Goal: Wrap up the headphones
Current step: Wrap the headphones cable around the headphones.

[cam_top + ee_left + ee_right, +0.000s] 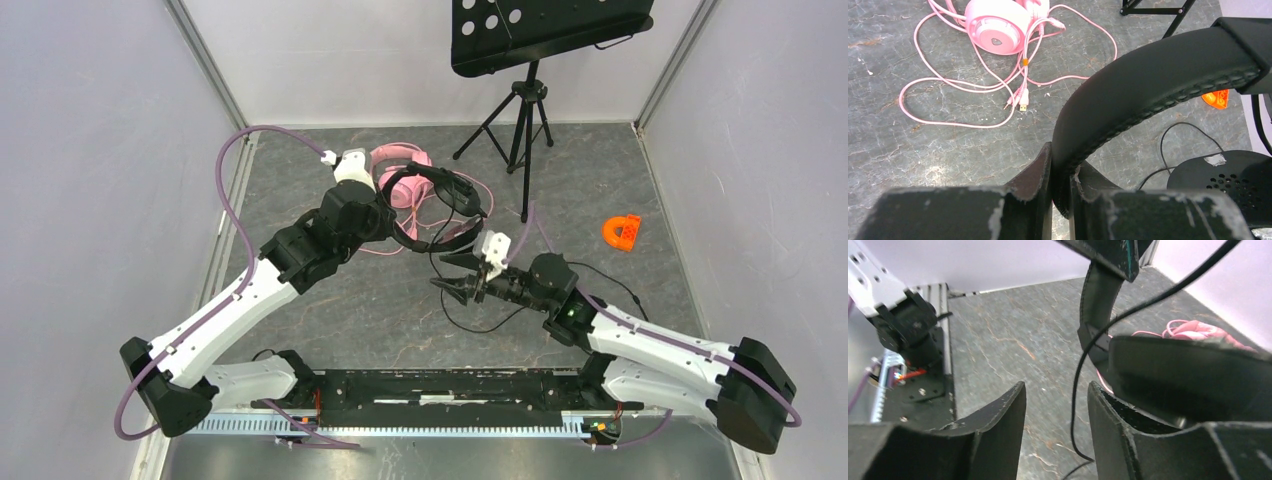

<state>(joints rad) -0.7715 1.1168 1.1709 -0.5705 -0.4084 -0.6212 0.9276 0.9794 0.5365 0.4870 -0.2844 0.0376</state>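
L fingers (1045, 192) clamped on black headset (1158, 75) band, above worktop (908, 145). R fingers (1010, 415) apart, black cable (1075, 390) between, ungripped. Pink headset (995, 25), pink cable (948, 85) lay loose. Neither looked wrapped yet.

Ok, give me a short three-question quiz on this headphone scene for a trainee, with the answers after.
1. True or false: the left hand is clamped on the black headset at its headband.
2. What runs between the right hand and its open fingers? A orange piece, B thin black cable, C tripod leg.
3. Is the pink headset wrapped in its pink cable, or does that lie loose?
Key: 1 true; 2 B; 3 loose.
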